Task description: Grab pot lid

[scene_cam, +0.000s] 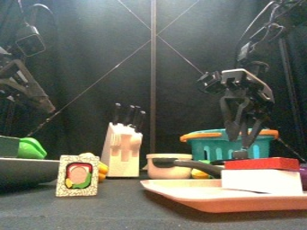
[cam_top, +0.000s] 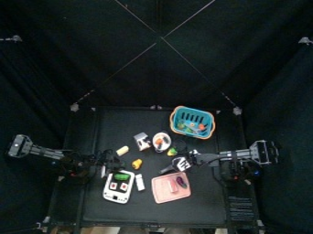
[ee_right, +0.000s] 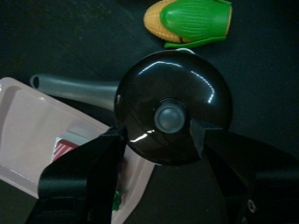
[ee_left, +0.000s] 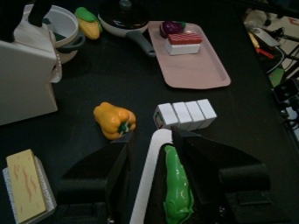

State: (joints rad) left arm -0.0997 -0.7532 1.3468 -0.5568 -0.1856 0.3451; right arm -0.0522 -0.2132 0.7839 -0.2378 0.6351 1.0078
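Looking down from the top view, the table carries a teal basket near its far right corner, a pink tray and a white scale along the front edge, and small toy foods between them; the right gripper reaches in from the right above the middle, over the dark pot, while the left arm rests at the left edge. In the front view, the right gripper hangs with fingers spread wide and pointing down, holding nothing, above the pot that stands in front of the basket, behind the tray. From the left wrist view, the left gripper stands open and empty over a green pea pod, with an orange pepper and a white divided box nearby. In the right wrist view, the open jaws flank the lid, whose round knob sits centred between them, not yet touched; a toy corn lies beyond the pot.
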